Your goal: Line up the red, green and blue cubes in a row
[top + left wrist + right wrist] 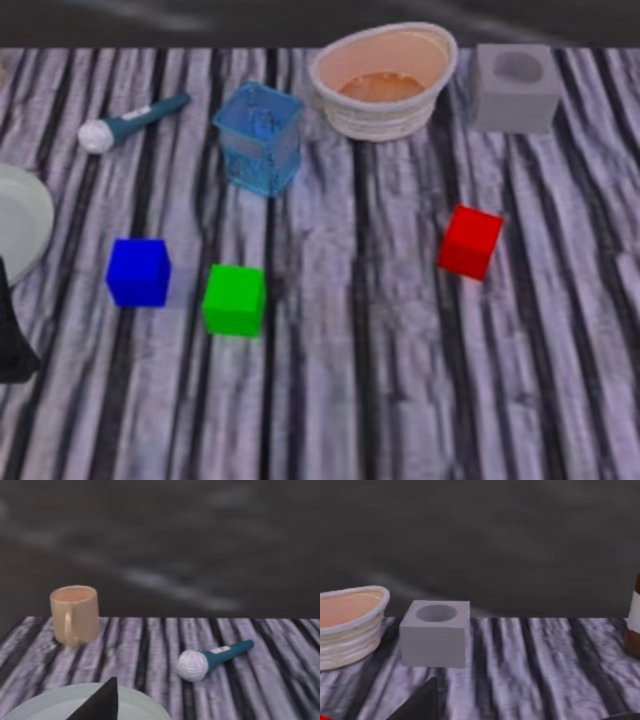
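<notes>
Three small cubes sit apart on the striped table in the top view. The blue cube (138,271) is at the left, with the green cube (234,299) close to its right and slightly nearer the front. The red cube (470,241) stands alone at the right. My left gripper (12,345) is parked at the table's left edge, over a plate; one dark fingertip (105,700) shows, with nothing beside it. My right gripper (525,716) is outside the top view and is open, holding nothing. It faces the grey block.
Along the back stand a microphone (130,122), a see-through blue container (259,137), a woven basket (383,80) and a grey block with a round hollow (514,87). A pale plate (20,220) lies at the left edge. A tan cup (75,615) stands beyond it.
</notes>
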Motion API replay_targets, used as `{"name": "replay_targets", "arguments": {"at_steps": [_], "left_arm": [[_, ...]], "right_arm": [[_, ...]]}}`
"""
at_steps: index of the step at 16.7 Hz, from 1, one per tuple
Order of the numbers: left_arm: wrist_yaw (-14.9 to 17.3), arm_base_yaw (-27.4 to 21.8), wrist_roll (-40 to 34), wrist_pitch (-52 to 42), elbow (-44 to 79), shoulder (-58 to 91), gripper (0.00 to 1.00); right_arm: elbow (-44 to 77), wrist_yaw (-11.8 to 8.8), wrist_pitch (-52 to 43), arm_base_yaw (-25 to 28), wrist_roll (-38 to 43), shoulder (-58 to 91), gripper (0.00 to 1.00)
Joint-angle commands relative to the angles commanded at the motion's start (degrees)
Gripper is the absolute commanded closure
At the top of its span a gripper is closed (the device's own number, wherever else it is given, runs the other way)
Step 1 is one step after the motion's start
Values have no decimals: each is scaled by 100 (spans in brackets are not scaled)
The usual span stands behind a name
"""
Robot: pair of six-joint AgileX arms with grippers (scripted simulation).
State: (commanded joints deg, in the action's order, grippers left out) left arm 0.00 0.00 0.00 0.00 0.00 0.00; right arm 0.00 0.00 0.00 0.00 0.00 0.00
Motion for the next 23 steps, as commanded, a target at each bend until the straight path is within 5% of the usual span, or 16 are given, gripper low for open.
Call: {"name": "replay_targets", "arguments": {"at_steps": [9, 23], "left_arm": [[0, 0, 0, 0, 0, 0, 0], [0, 0, 0, 0, 0, 0, 0]], "right_arm": [[1622, -9, -1034, 352, -641, 1659, 0], [8614, 29, -5566, 1734, -3325, 10314, 0]]}}
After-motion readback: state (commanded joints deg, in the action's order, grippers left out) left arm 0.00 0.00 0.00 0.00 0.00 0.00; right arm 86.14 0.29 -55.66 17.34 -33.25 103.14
